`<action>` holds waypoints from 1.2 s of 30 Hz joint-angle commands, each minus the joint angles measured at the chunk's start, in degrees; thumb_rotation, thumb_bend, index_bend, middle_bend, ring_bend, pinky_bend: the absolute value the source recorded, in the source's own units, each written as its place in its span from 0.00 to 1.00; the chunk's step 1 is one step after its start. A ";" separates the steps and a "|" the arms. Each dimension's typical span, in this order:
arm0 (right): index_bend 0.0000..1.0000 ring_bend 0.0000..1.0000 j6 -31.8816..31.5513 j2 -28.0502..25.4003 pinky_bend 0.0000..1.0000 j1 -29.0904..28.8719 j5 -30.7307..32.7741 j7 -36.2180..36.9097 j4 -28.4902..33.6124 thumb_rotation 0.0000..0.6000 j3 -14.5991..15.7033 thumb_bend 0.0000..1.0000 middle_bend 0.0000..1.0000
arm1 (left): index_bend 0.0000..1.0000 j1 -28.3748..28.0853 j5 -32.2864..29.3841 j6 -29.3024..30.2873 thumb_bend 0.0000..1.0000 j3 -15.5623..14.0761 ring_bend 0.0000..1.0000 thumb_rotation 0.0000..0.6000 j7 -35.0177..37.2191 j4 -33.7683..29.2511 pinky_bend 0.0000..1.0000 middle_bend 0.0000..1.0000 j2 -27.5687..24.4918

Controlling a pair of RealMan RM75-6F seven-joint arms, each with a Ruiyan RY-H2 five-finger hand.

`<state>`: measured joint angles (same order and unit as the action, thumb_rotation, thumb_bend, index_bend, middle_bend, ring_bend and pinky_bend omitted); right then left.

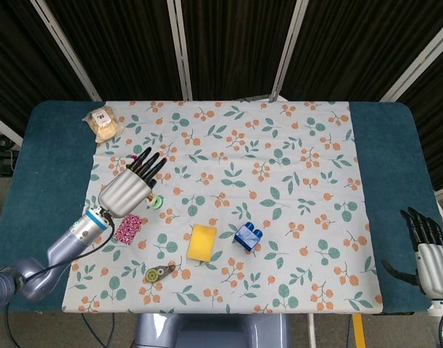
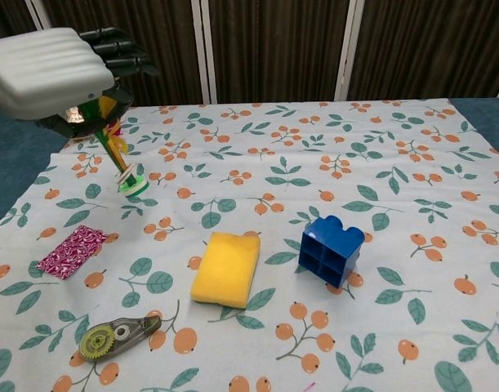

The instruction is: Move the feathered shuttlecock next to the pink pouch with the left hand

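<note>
Two hands: we see the left robot hand carrying the load, while the right robot hand is held above the right end of the tabletop, fingers apart, holding nothing.
Left robot hand: its fingers are curled around the feathered end of the feathered shuttlecock, which hangs from it cork-down in the chest view.
Where it is: we place the feathered shuttlecock above the patterned cloth toward the left edge of the tabletop, lifted clear of it as far as we can judge, near the pink pouch but not yet beside it.
Looks: a skirt of yellow, pink and green feathers narrows to a pale base with a green ring; in the head view only that green base and a bit of pink feather show past the robot hand.
Handling: we judge it very light and the feathers soft and easily crushed, so a gentle hold suits it. The firm base would be the sturdier place to take it. Being so light, it may roll or tip when let go.
Pink pouch: flat, patterned, lying on the left part of the cloth, about midway front to back.
Other things: a yellow sponge and blue block sit mid-tabletop, a tape dispenser near the front edge, a wrapped snack at the far-left corner.
</note>
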<state>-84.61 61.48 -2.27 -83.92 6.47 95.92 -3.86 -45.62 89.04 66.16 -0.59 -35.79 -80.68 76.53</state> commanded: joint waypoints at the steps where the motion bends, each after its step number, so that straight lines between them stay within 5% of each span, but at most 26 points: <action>1: 0.06 0.00 -0.23 0.01 0.00 0.10 -0.23 0.00 0.01 1.00 0.07 0.10 0.00 | 0.64 1.20 0.67 0.22 0.49 -0.89 0.00 1.00 -0.75 -1.43 0.02 0.08 -0.44; 27: 0.06 0.00 -0.88 0.46 0.00 0.32 -0.65 -0.66 -0.37 1.00 0.00 0.10 0.00 | 0.57 4.45 4.07 -2.49 0.48 -2.70 0.00 1.00 -3.74 -1.93 0.02 0.04 2.51; 36: 0.06 0.00 -1.49 0.50 0.00 0.52 -1.15 -0.74 -0.61 1.00 0.04 0.10 0.00 | 0.06 5.38 3.62 -1.97 0.32 -1.35 0.00 1.00 -5.36 -4.63 0.00 0.00 1.91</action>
<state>-86.07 61.98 -1.76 -85.05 5.73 95.32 -3.82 -40.43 92.76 63.89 -2.24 -41.23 -84.88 78.65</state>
